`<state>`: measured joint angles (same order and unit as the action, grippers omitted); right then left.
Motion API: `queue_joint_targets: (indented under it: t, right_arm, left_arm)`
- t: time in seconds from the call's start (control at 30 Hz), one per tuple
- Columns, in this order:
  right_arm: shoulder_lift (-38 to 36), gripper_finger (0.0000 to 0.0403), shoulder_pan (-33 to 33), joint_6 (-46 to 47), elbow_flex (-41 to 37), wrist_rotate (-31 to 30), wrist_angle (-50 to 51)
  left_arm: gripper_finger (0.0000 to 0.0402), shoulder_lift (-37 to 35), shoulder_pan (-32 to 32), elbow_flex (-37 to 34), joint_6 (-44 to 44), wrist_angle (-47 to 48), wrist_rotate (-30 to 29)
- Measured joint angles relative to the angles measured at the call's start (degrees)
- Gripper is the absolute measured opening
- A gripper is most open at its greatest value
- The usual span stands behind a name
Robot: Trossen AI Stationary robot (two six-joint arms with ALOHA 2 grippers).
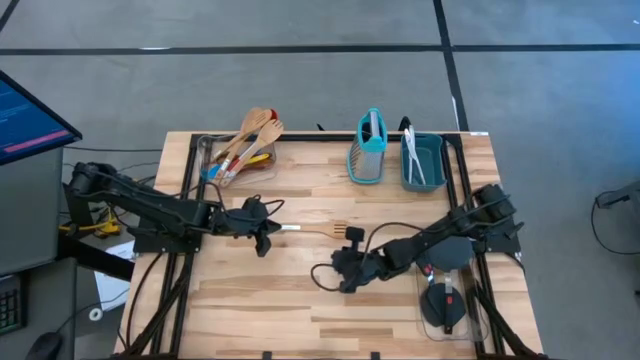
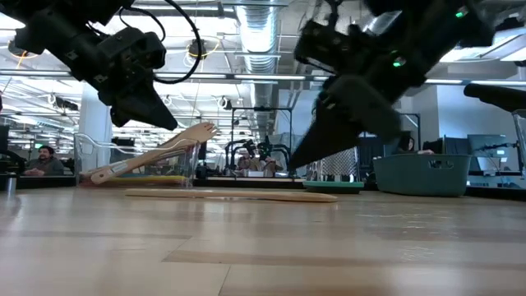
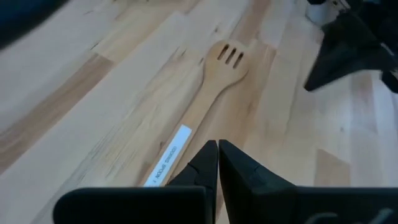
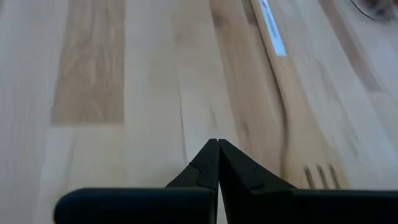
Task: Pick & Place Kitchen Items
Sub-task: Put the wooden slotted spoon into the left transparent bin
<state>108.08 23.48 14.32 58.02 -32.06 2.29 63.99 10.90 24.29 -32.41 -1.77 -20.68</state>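
Left gripper point(image 1: 265, 238), jaws closed on nothing, hovered above the table just beside the handle end of the wooden slotted spatula point(image 1: 322, 231); in the left wrist view its fingertips point(image 3: 217, 155) pointed along the spatula's labelled handle toward the slotted head. Right gripper point(image 1: 345, 275), jaws likewise closed and empty, hung over bare wood near the slotted head, the spatula lying just beside its fingertips point(image 4: 217, 152) in the right wrist view. The spatula lay flat on the wooden table point(image 1: 260, 310), between the two grippers and touched by neither. Nothing stood between either gripper and the spatula. Along the table's far edge stood a clear container point(image 1: 235, 160) holding wooden spoons and coloured utensils, a teal box grater point(image 1: 368, 150), and a teal bin point(image 1: 425, 165) with pale utensils inside. A second clear container point(image 1: 447, 305) with a black spatula lay beneath the right arm, near the table's right edge.
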Motion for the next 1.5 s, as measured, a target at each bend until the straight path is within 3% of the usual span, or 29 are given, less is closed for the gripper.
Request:
queue_joint_targets:
  t: [0.17,0.43,0.6,0.77,1.13,1.5]
  right_arm:
    - [2.2,0.0000,-2.4,-2.4,0.2,1.6,-4.6]
    - [3.0,0.0000,-5.0,-2.7,1.0,5.0,-5.3]
    - [3.0,0.0000,-6.9,-4.0,1.2,9.8,-6.1]
    - [4.6,0.0000,-8.4,-4.2,1.2,10.1,-5.7]
    - [7.2,0.0000,-11.7,-4.2,1.5,12.3,-6.6]
    - [7.4,0.0000,-14.7,-4.3,1.4,7.7,-6.0]
  left_arm:
    - [0.0002,3.6,-0.2,0.1,0.0,-3.4,-2.0]
    - [0.0002,15.1,-3.7,0.1,0.5,-15.4,-3.5]
    - [0.0002,19.7,-7.8,0.1,1.8,-20.5,1.7]
    - [0.0002,23.9,-9.8,0.5,1.8,-22.7,3.6]
    - [0.0002,26.9,-11.4,2.6,2.2,-23.1,7.4]
    - [0.0002,26.9,-11.4,2.6,2.2,-23.0,9.7]
